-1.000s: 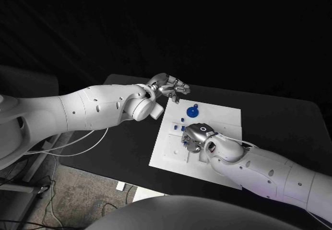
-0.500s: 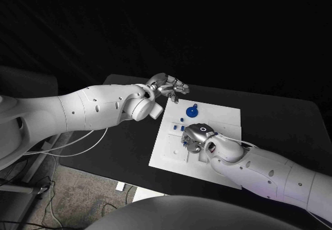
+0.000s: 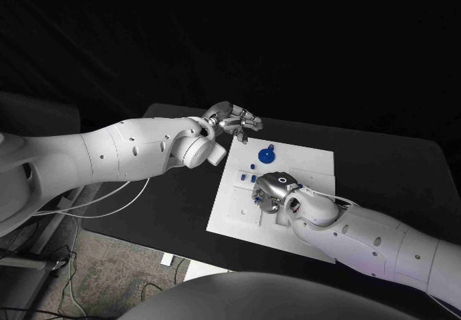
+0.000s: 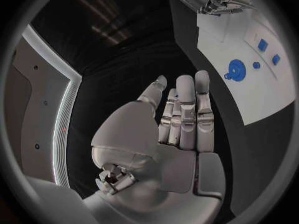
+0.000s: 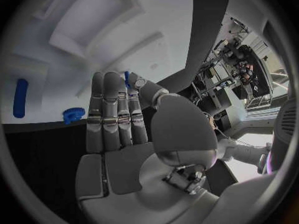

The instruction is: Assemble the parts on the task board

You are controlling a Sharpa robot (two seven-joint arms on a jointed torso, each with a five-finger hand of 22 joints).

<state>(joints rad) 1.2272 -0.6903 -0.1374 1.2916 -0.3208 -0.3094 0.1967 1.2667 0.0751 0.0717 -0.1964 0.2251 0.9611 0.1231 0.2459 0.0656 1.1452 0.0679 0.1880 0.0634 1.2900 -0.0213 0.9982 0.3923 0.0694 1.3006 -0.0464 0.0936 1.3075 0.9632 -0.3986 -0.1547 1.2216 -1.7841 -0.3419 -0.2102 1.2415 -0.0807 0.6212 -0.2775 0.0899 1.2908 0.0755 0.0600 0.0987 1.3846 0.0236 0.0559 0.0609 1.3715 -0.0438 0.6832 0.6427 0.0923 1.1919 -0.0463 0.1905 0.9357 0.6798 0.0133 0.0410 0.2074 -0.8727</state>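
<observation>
board: white task board (image 3: 308,163) lying flat mid-table on the black table (image 3: 404,167), far corner bare; also showing in left wrist view (image 4: 261,92)
left hand: left hand (image 3: 235,121) hanging over the table just off the board's far-left corner, not touching the board
left hand state: fingers (image 4: 186,109) lying straight and pressed side by side in left wrist view, thumb a bit apart, palm (image 4: 134,134) bare; nothing is showing at the fingertips in head view
right hand: right hand (image 3: 272,192) sitting low over the board's middle, arm coming in across the near-right corner
right hand state: fingers (image 5: 115,112) lying straight and together in right wrist view; a thin blue piece (image 5: 127,78) is peeking out between the fingertips and thumb, looking pinched, contact itself hidden
round part: blue disc with a small tab (image 3: 267,157) lying on the far half of the board, between the two hands, apart from both; same part in left wrist view (image 4: 236,68)
small parts: three small blue blocks (image 3: 248,178) sitting on the board just beside the right hand, on its far-left side
other parts: long blue bar (image 5: 20,98) and a blue toothed piece (image 5: 74,115) lying on the board near the right hand's fingers, not touching them
</observation>
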